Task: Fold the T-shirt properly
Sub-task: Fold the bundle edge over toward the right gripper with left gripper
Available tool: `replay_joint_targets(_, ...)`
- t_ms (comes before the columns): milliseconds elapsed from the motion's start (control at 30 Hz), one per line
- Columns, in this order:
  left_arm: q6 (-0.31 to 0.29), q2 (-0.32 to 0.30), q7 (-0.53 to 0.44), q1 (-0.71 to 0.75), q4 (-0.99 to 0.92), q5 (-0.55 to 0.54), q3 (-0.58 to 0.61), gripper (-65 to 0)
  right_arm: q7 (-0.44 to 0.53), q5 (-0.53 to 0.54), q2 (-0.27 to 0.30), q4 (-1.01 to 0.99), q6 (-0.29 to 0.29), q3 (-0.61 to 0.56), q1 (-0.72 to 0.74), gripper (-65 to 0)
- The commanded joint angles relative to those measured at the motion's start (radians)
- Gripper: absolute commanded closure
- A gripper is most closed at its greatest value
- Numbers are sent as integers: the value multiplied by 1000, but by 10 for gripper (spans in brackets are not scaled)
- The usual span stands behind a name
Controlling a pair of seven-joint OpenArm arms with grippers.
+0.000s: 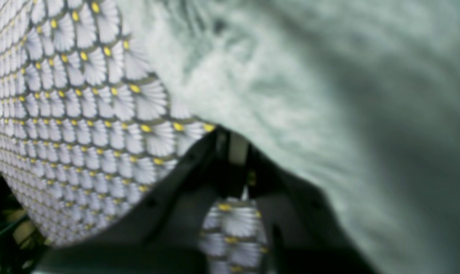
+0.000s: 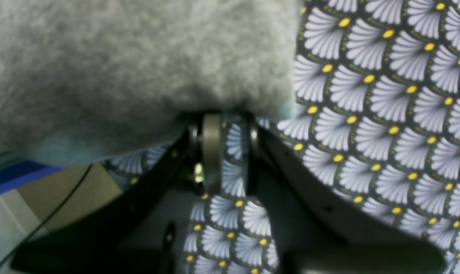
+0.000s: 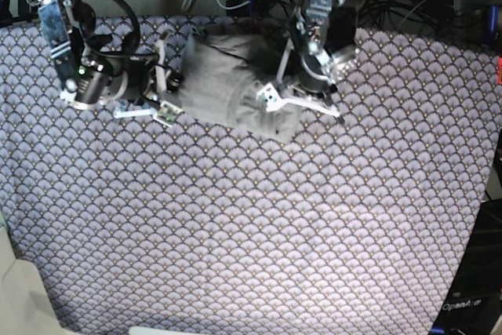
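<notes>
Fabric is sitting bunched at the far edge of the surface [image 3: 251,256]: the T-shirt [image 3: 227,84] is lying as a compact grey bundle between my two arms, its long axis running roughly side to side and dipping toward the near corner by the left arm.

I am reading the left pincer [image 1: 235,152] as clenched, its tips pressed right against the shirt's edge with grey cloth draping over and beside them; whether a fold is actually pinched between them I cannot tell from the blurred wrist view. The right pincer [image 2: 224,125] is standing slightly parted, tips tucked under the shirt's hem, patterned tablecloth [image 2: 386,114] showing through the gap, but I am judging it as gripping the edge.

Both arms are touching the bundle from opposite ends; neither is clearly nearer. I am expecting the next move to be the left arm drawing away from the shirt.
</notes>
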Motion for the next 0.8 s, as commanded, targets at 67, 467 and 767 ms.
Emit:
replay_joint_targets(67, 14, 7, 48, -113, 11, -12, 3, 0, 19, 14, -5, 15, -1, 3, -7, -69)
replay_joint_targets(467, 14, -29, 419, -327, 63, -72, 44, 0, 19, 14, -23, 15, -1, 3, -15, -69)
replay_joint_targets(767, 14, -295, 418, 22, 318, -58, 278, 0, 25, 14, -23, 15, -1, 3, -7, -69)
